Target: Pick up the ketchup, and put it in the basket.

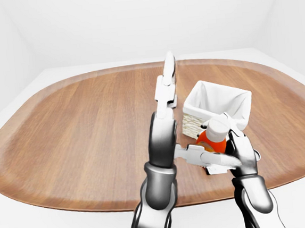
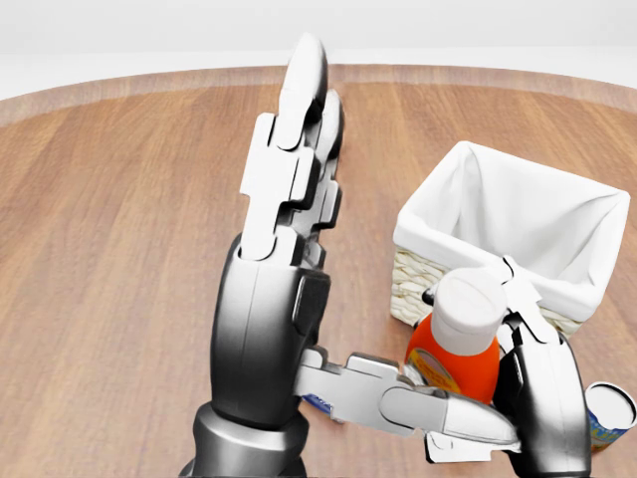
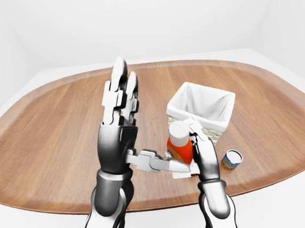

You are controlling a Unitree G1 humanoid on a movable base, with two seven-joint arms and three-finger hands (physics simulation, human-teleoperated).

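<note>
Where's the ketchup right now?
In the head view, lower right: the ketchup is held up in the right hand, just below-left of the basket, not yet inside.
</note>
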